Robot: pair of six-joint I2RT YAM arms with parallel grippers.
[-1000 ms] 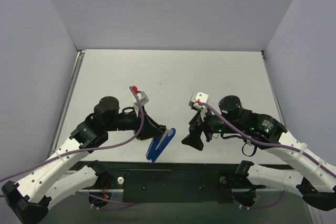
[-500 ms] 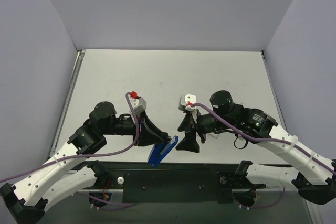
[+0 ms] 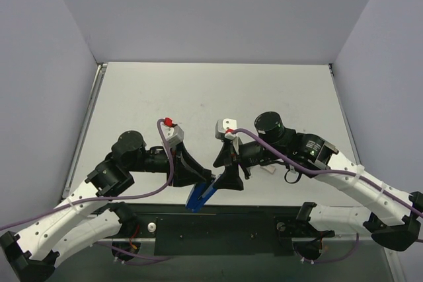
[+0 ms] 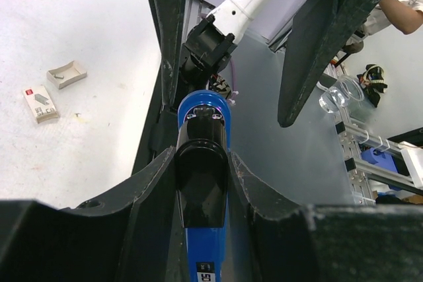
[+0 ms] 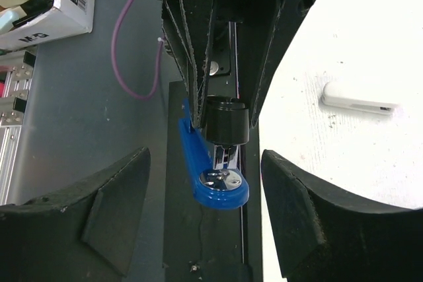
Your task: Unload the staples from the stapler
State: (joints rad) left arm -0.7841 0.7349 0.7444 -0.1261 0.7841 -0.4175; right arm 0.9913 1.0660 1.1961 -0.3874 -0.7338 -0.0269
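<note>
The stapler is small and blue, and it hangs over the table's near edge. My left gripper is shut on it. In the left wrist view its black end sits pinched between both fingers of the left gripper. My right gripper faces the stapler's other end. In the right wrist view the right gripper is open, its pads standing wide on either side of the blue base and metal anvil without touching. A silver magazine rail shows; the staples themselves are hidden.
A small open cardboard box and a small red-and-white box lie on the white table. A white oblong piece lies on the table to the right. A black rail runs along the near edge under the stapler.
My right gripper has swung left up to the stapler's end and its jaws have narrowed. The left gripper has shifted the stapler slightly toward the near edge, still gripping it.
</note>
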